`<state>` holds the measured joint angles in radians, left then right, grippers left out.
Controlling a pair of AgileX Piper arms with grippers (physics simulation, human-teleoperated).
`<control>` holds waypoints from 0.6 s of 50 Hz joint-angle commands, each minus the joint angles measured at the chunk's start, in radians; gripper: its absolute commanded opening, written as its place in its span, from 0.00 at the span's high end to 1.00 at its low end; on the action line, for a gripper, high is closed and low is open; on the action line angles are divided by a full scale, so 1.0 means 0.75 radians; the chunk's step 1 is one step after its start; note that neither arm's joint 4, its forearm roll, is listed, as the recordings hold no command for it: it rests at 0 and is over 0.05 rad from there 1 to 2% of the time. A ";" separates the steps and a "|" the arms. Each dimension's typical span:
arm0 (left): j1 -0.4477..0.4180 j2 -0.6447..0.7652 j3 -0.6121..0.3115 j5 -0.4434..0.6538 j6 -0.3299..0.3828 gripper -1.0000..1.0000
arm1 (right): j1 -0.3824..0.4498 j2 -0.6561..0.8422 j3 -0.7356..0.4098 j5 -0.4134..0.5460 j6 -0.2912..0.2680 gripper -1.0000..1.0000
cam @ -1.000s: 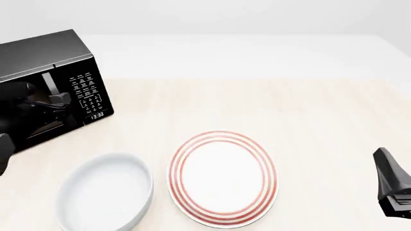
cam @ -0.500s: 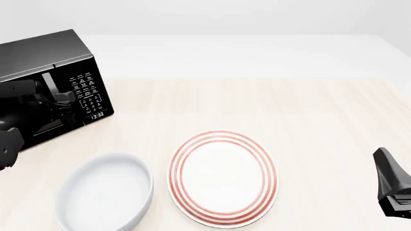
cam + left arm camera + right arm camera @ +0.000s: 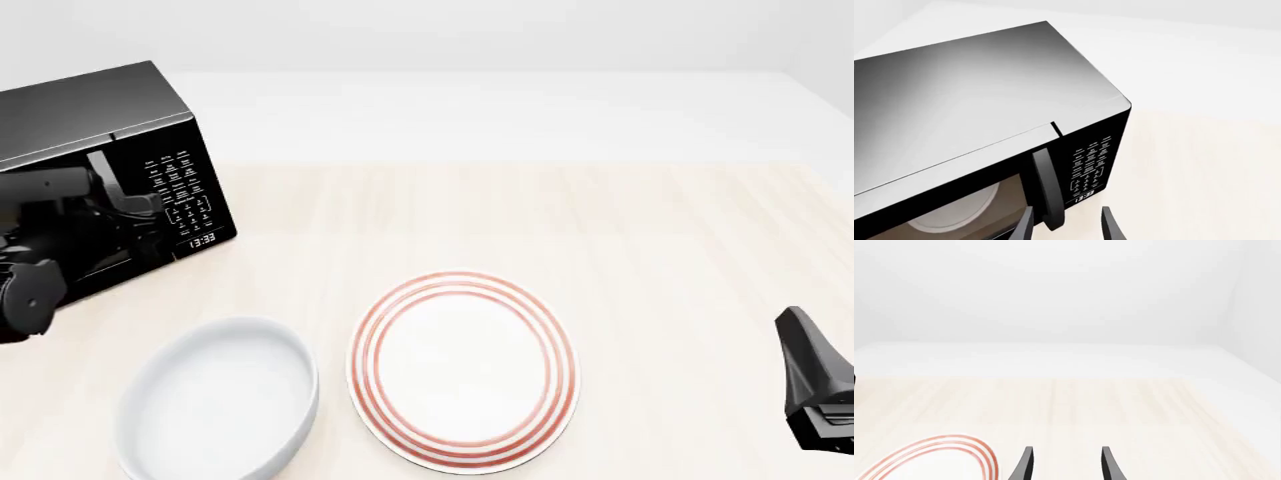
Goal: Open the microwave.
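The microwave (image 3: pixel 94 110) is a glossy black box at the table's far left, and its windowed door looks shut. Its vertical door handle (image 3: pixel 1046 187) stands beside the white-labelled keypad (image 3: pixel 1091 167) and the small clock display (image 3: pixel 1083 198). A pale turntable (image 3: pixel 954 212) shows through the window. My left gripper (image 3: pixel 1066 227) is open, and the handle's lower end lies between its fingers without visible contact. In the front view the left gripper (image 3: pixel 134 212) sits right against the door front. My right gripper (image 3: pixel 1066 465) is open and empty, low at the table's right edge (image 3: pixel 814 385).
A white bowl (image 3: pixel 220 400) sits at the front left, just below the microwave. A white plate with red rings (image 3: pixel 465 370) lies beside it in the front middle; its rim (image 3: pixel 954 450) shows in the right wrist view. Pale wooden table (image 3: pixel 601 230) stretches to the right.
My left arm has moved up and forward, bringing the gripper in to the microwave's door handle. The right arm has not moved.
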<state>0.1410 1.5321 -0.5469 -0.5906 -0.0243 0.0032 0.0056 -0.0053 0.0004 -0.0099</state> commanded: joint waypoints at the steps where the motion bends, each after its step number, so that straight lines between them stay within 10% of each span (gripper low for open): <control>1: 0.002 0.059 -0.023 -0.013 -0.002 0.00 | 0.000 0.000 0.000 0.000 0.000 0.00; 30: 0.016 0.156 -0.052 -0.040 -0.006 0.00 | 0.000 0.000 0.000 0.000 0.000 0.00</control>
<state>0.1511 1.6253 -0.5779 -0.6151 -0.0273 0.0032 0.0056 -0.0053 0.0005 -0.0100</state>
